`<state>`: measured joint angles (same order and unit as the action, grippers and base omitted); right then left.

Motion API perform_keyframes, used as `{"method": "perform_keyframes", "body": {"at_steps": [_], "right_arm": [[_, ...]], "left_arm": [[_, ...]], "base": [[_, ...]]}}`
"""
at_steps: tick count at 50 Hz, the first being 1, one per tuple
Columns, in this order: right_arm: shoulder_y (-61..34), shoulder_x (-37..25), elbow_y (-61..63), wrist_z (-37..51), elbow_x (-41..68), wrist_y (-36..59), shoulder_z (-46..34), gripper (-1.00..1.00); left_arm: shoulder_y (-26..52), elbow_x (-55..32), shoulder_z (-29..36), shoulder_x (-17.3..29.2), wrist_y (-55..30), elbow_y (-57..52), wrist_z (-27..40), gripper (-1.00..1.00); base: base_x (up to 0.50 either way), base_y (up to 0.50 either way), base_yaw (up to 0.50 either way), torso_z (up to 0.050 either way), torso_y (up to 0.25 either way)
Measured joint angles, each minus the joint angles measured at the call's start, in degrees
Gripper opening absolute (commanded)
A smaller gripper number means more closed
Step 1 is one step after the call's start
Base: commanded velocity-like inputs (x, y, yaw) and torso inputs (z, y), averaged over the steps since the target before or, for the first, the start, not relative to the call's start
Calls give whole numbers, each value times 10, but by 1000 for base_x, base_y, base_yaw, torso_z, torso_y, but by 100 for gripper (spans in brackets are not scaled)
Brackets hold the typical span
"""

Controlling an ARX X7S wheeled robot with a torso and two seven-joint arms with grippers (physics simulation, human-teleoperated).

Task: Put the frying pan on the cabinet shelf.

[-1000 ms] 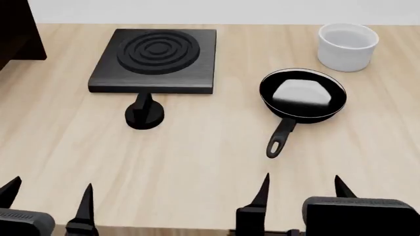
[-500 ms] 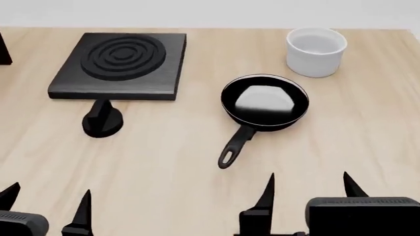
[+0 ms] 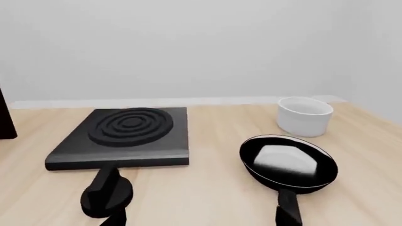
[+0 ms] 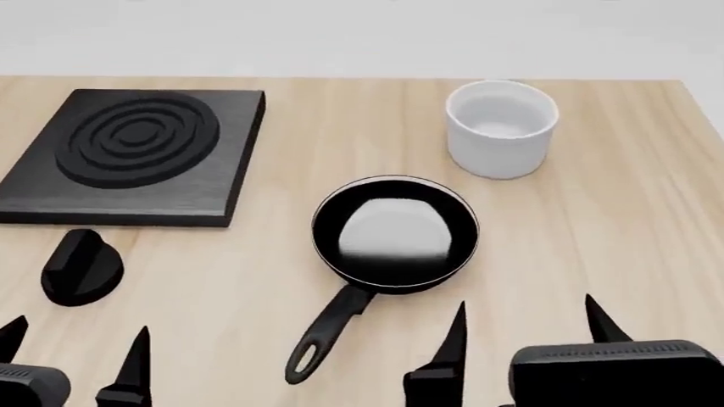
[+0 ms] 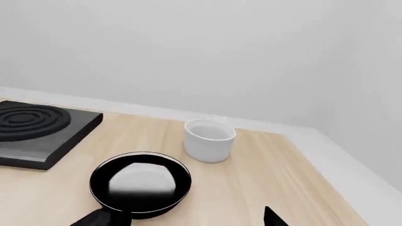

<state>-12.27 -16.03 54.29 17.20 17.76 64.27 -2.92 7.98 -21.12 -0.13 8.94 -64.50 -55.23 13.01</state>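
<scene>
View has swung right over the last second: the frying pan (image 4: 395, 231) slid from the right part of the head view to near centre, the stove plate (image 4: 134, 153) drifted toward the left edge, and the dark cabinet corner seen earlier in the head view has dropped out. Nothing on the tabletop (image 4: 611, 220) itself seems to have moved; judged as the robot lining up on the pan, so reach not yet started.

Right hand (image 4: 523, 331): fingers spread wide, nothing between them, pan just ahead and slightly left of it, not touching. Pan handle (image 4: 328, 326) runs back toward the robot, eyelet end lying between the two hands, closer to the right one. Left hand (image 4: 74, 352): also parted and empty, the black knob (image 4: 81, 266) just ahead of it.

White cup (image 4: 501, 127) stands beyond the pan, apart from it.

Views differ: left wrist view shows a dark vertical edge at the frame side (image 3: 5, 117), probably the cabinet, which the head view lacks now. Shelf itself not visible anywhere. Right wrist view shows the far tabletop edge and wall behind the cup (image 5: 209, 140), plus the pan (image 5: 140, 184) close in front, glossy inside. Left wrist view shows the pan (image 3: 288, 162) off to the side of the left hand, stove plate (image 3: 122, 137) nearer.
</scene>
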Motion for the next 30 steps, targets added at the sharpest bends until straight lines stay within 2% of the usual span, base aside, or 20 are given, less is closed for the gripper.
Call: {"method": "perform_keyframes", "body": {"at_steps": [18, 25, 30], "right_arm": [[-4, -1, 9, 8, 9, 7, 4, 100], [-6, -1, 12, 11, 14, 13, 8, 100], [-8, 2, 12, 15, 18, 20, 14, 100]], "left_arm": [[-4, -10, -3, 7, 5, 6, 7, 100], [1, -23, -2, 4, -13, -1, 10, 100], [13, -37, 4, 2, -40, -9, 13, 100]], "base": [[496, 0, 0, 0, 1], [281, 0, 0, 0, 0], [-5, 0, 0, 0, 0]]}}
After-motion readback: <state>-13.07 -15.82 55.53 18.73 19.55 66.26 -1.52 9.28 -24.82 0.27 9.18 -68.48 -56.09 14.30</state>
